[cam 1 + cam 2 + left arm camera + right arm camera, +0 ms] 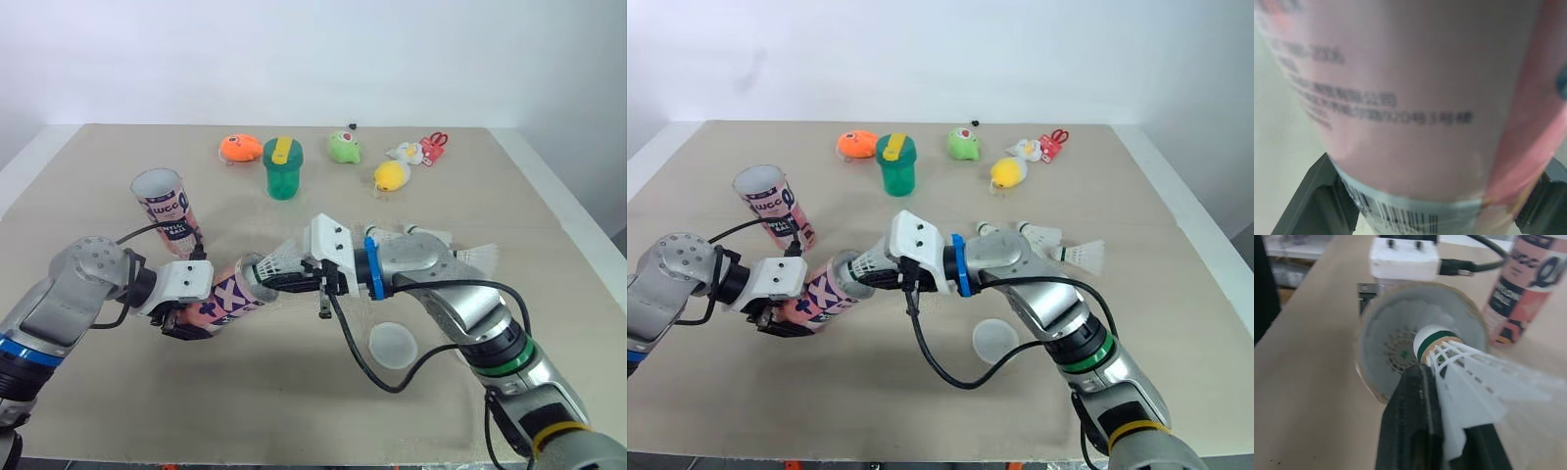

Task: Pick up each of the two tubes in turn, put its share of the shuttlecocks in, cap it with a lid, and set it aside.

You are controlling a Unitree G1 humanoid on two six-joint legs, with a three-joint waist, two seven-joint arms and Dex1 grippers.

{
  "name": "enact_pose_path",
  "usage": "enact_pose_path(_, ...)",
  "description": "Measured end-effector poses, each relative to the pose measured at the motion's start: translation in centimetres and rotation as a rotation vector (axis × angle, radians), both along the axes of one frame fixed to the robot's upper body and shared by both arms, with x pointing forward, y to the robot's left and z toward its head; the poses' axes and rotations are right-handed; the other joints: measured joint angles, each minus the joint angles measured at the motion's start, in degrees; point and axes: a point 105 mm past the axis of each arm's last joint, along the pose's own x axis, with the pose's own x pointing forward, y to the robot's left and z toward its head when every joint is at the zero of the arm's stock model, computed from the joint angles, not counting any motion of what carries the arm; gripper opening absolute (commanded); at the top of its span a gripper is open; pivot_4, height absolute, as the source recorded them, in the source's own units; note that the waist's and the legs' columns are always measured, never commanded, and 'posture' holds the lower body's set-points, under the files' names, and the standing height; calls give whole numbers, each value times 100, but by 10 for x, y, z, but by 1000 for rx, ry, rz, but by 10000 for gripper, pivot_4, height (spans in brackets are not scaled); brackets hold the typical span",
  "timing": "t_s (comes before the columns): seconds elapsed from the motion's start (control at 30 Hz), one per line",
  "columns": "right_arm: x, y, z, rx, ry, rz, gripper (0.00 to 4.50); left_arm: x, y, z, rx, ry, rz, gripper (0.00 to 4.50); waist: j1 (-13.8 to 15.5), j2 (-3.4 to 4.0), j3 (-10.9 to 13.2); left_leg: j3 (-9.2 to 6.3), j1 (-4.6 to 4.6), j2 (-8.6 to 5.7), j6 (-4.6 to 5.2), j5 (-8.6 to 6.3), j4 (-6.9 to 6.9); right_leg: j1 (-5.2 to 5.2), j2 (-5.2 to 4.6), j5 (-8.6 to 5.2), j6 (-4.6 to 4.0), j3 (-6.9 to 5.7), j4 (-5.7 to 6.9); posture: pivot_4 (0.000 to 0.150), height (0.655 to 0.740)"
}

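The white nylon shuttlecock (1465, 382), pinched in the right gripper (295, 279), sits cork-first at the mouth of the pink printed cardboard tube (231, 294), which the left gripper (189, 321) clamps tilted above the beige table (245, 401), so it should probably go in centred, along the tube's axis.

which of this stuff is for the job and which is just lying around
For the job: held tube, standing tube, gripped shuttlecock, loose shuttlecocks, lid.
Lying about: orange toy, green cup, green toy, yellow toy, white toy.
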Motion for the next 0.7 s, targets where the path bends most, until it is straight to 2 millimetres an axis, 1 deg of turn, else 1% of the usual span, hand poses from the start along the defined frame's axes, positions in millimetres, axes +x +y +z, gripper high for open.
enact_pose_path(0.03, -1, 0, 1, 1, 2, 6, 19677, 0, 0, 0, 0, -1, 0, 34423, 0, 0, 0, 0, 0, 0, 0, 0, 0, 0, 0, 0, -1, 0, 1, 1500, 7400)
enact_pose_path(0.13, 1, -4, 12, 15, -1, 14, 19677, -1, 1, 0, -2, -2, 5, 34423, -4, 1, 0, 4, 1, 1, 0, 0, 2, -1, 0, -1, -8, 3, 1, 1500, 7400)
enact_pose_path(0.23, 2, -11, 32, 45, -11, 22, 19677, -1, 1, -1, -5, -2, 9, 34423, -3, 1, 0, 4, 2, 3, 0, 0, 2, -1, 0, 0, -10, 3, 1, 1500, 7400)
enact_pose_path(0.27, 2, -14, 41, 60, -14, 26, 15895, -1, 1, -1, -5, -3, 11, 34423, -3, 1, 0, 4, 2, 3, 0, 0, 2, 0, 0, 0, -11, 2, 1, 1500, 7400)
enact_pose_path(0.3, 2, -17, 47, 75, -13, 30, 14071, -1, 1, 0, -5, -4, 13, 34423, -4, 1, 0, 4, 2, 4, 0, 0, 2, 0, 1, 0, -11, 2, 1, 1500, 7400)
enact_pose_path(0.37, 3, -21, 61, 112, -18, 34, 7197, -1, 1, 0, -5, -4, 13, 34423, -3, 1, 0, 4, 3, 5, 0, 0, 1, -1, 2, 3, -8, 1, 1, 1500, 7400)
enact_pose_path(0.4, 5, -22, 64, 110, -23, 31, 2924, -1, 1, 0, -5, -4, 14, 34423, -4, 1, 0, 4, 4, 5, 0, 0, 1, 0, 3, 2, -9, 1, 1, 1500, 7400)
enact_pose_path(0.43, 9, -24, 63, 101, -22, 23, 95, -1, 1, 0, -5, -5, 14, 34423, -3, 1, 0, 4, 4, 5, 0, 0, 1, 0, 3, -1, -15, 0, 1, 1500, 7400)
enact_pose_path(0.5, 13, -25, 56, 70, -6, 17, 95, -1, 1, 0, -6, -5, 14, 34423, -3, 1, 1, 7, 4, 5, 0, 0, 1, -1, 2, -1, -15, 2, 1, 1500, 7400)
enact_pose_path(0.57, 13, -22, 49, 36, -5, 28, 95, -1, 1, 0, -4, -3, 13, 34423, -4, 2, 1, 7, 4, 5, 0, 0, 0, -3, 3, -2, -15, 4, 1, 1500, 7400)
enact_pose_path(0.6, 12, -18, 43, 8, -18, 42, 95, -1, 1, 0, -4, -2, 13, 34423, -4, 2, 1, 6, 4, 5, 0, 0, -1, -3, 4, -1, -14, 3, 1, 1500, 7400)
enact_pose_path(0.7, 10, -2, 16, -102, -56, 83, 95, -1, 2, 0, -3, -2, 13, 34423, -5, 2, 1, 7, 2, 6, 0, 0, 0, -7, 6, -2, -16, 3, 4, 1500, 7400)
